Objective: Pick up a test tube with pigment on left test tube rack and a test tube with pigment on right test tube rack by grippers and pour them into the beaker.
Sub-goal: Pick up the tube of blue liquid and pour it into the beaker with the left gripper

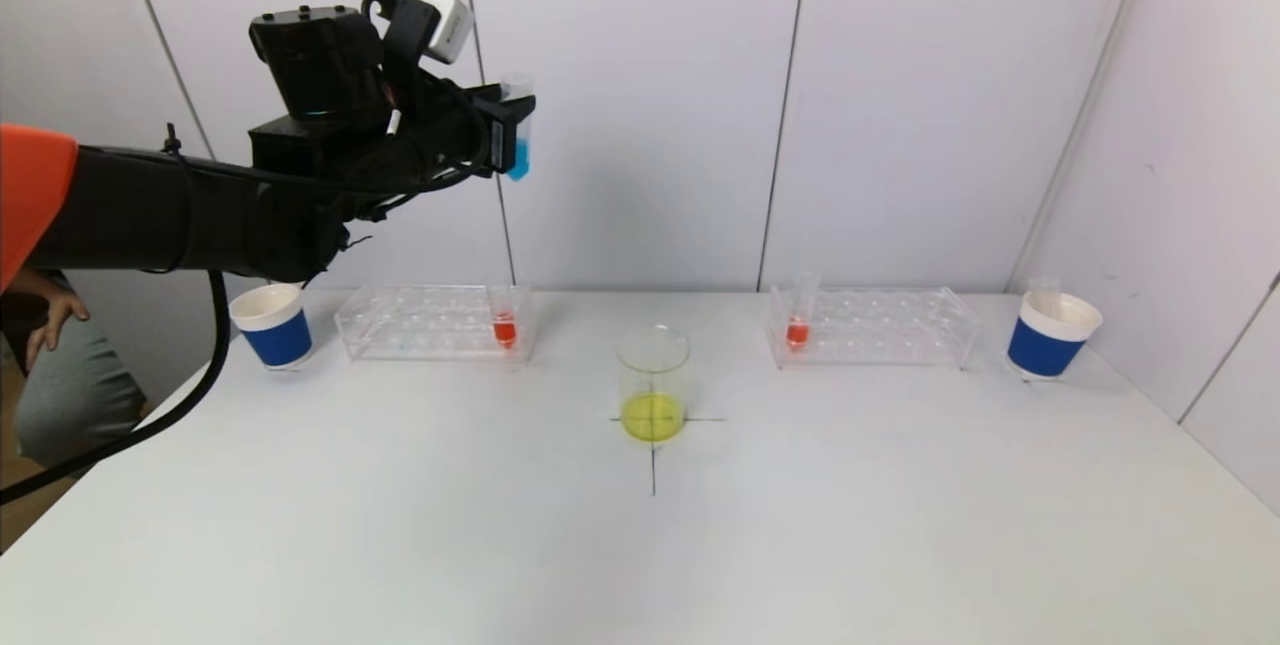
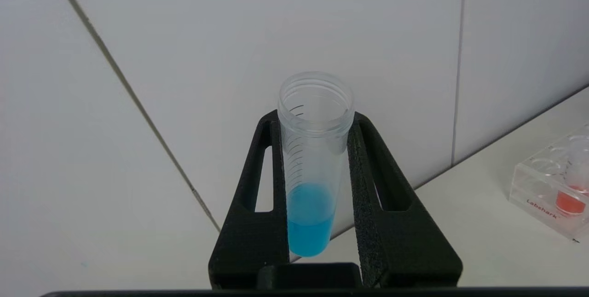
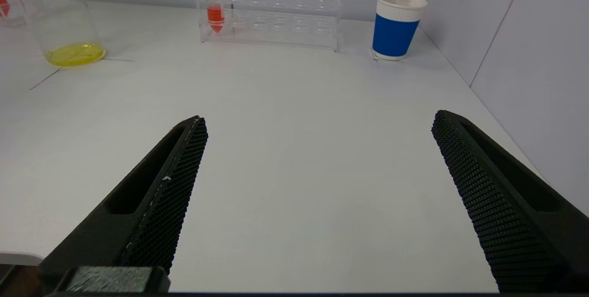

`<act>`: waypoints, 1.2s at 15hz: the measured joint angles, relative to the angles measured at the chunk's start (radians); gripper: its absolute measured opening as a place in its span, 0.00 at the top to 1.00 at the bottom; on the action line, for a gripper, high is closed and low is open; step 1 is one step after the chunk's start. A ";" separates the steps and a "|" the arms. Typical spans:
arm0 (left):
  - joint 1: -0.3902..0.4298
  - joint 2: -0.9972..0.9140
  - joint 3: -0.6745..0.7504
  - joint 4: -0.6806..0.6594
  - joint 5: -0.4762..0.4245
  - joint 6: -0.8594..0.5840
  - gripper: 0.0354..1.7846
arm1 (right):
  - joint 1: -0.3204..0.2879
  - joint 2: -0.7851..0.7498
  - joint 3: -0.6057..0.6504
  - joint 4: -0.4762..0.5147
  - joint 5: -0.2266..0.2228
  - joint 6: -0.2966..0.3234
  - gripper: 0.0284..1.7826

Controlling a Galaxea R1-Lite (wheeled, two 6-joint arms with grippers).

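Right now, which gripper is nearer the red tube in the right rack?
Right. The right gripper hovers low over the table with that red tube ahead; the left gripper is raised above the left rack.

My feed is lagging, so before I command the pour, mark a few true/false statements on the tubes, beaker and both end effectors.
1. The left end effector is shut on the blue test tube. True.
2. That tube is tipped over the beaker. False: it is held upright, high above the left rack.
3. The right end effector holds a red tube. False: it is open and holds nothing.
4. The beaker holds yellow liquid. True.
5. The right rack holds one red test tube. True.
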 joint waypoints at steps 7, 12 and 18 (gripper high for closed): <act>-0.051 0.022 0.001 -0.005 -0.093 0.055 0.78 | 0.000 0.000 0.000 0.000 0.000 0.000 0.00; -0.064 0.057 0.021 -0.034 -0.151 0.160 0.78 | 0.000 0.000 0.000 0.000 0.000 0.000 0.00; -0.070 0.109 0.080 -0.133 -0.239 0.281 0.78 | 0.000 0.000 0.000 0.000 0.000 0.000 0.00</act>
